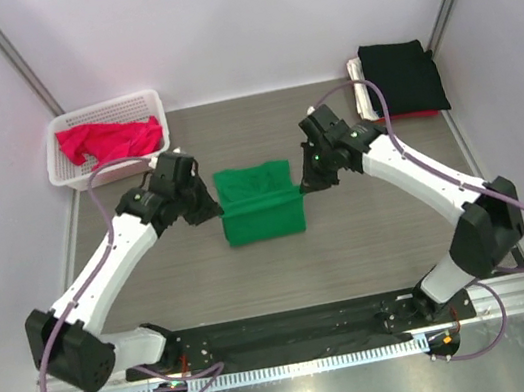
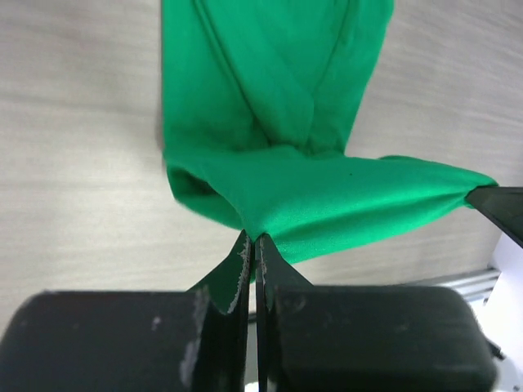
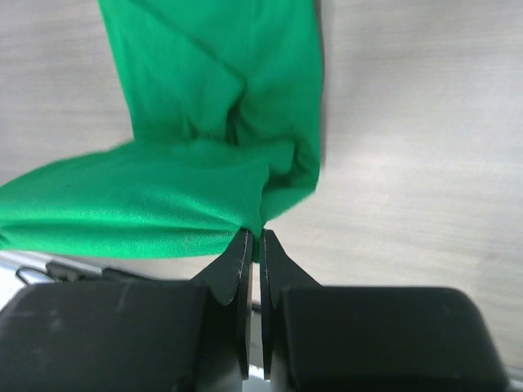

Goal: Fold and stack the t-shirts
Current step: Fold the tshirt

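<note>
My left end effector (image 2: 252, 241) and right end effector (image 3: 255, 237) each pinch shut on one end of the green t-shirt's (image 1: 264, 218) lifted fold, so the crease runs straight. The shirt lies on the surface (image 1: 370, 233), right of the basket (image 1: 105, 109) (red-pink shirt (image 1: 110, 138) inside).

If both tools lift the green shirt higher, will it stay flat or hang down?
Probably it hangs: the green shirt drapes and creases between the left tool and right tool. It looks thin and light, as two small pinches carry its edge. Slipping seems unlikely; both tools are shut on cloth.
</note>
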Motion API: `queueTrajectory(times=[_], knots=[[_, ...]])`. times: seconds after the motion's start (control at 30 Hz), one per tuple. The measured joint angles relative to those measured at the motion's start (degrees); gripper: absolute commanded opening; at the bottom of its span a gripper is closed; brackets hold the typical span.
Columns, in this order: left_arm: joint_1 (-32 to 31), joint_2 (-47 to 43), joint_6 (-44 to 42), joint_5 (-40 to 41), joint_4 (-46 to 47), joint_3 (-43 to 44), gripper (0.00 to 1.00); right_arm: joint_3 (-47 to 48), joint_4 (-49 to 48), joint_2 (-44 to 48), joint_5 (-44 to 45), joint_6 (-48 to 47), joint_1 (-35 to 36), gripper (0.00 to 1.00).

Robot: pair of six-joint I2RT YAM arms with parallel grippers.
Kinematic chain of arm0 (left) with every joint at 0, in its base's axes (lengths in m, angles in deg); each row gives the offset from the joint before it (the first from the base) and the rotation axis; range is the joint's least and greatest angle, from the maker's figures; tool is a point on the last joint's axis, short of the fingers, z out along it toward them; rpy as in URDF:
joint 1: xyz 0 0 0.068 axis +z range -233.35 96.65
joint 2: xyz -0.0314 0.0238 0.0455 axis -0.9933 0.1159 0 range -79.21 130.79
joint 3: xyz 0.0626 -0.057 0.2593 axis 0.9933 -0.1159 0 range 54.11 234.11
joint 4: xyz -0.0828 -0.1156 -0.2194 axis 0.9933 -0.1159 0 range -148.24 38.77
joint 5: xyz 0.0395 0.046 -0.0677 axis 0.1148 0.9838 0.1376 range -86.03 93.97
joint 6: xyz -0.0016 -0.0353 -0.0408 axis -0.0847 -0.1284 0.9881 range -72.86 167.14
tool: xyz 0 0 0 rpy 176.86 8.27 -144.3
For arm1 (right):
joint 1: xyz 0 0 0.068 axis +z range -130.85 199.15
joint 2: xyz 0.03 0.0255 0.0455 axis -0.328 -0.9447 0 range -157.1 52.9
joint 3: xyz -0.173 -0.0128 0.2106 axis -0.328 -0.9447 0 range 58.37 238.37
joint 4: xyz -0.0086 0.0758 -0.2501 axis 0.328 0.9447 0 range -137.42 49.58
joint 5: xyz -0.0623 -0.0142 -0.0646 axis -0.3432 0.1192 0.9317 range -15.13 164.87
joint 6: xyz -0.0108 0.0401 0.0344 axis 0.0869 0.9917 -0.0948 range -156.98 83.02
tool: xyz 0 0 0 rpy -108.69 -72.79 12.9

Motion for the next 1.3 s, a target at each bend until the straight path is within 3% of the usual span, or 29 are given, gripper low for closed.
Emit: queueTrajectory(times=[0.7, 1.03, 1.1, 1.13, 1.17, 1.2, 1.27, 1.3], knots=[[13.29, 32.74, -8.37, -8.74, 2.58, 22.16, 0.0, 28.85, 1.75, -30.99, -5.7, -10.4, -8.94, 0.01], [16.61, 48.0, -9.92, -10.49, 1.97, 34.97, 0.0, 45.7, 2.97, -47.65, -8.46, -12.63, -11.41, 0.01], [16.94, 50.25, -10.01, -10.51, 1.88, 36.89, 0.0, 48.83, 3.37, -50.29, -9.38, -12.87, -11.91, 0.16], [17.16, 51.01, -10.01, -10.49, 1.92, 37.38, 0.0, 50.12, 3.37, -51.36, -9.84, -12.94, -12.11, 0.29], [17.35, 51.49, -10.03, -10.38, 1.86, 37.51, 0.0, 51.23, 3.48, -52.22, -9.97, -13.22, -12.26, 0.53], [17.57, 51.69, -10.05, -9.88, 1.6, 37.57, 0.0, 52.04, 3.63, -52.76, -9.73, -13.18, -12.41, 0.65], [18.64, 52.13, -10.05, -9.11, 0.83, 38.05, 0.0, 52.72, 3.8, -53.11, -9.2, -13.99, -13.05, 0.81], [19.21, 52.54, -10.03, -8.81, 0.33, 38.77, 0.01, 52.78, 3.76, -53.11, -8.87, -14.43, -13.49, 0.81]])
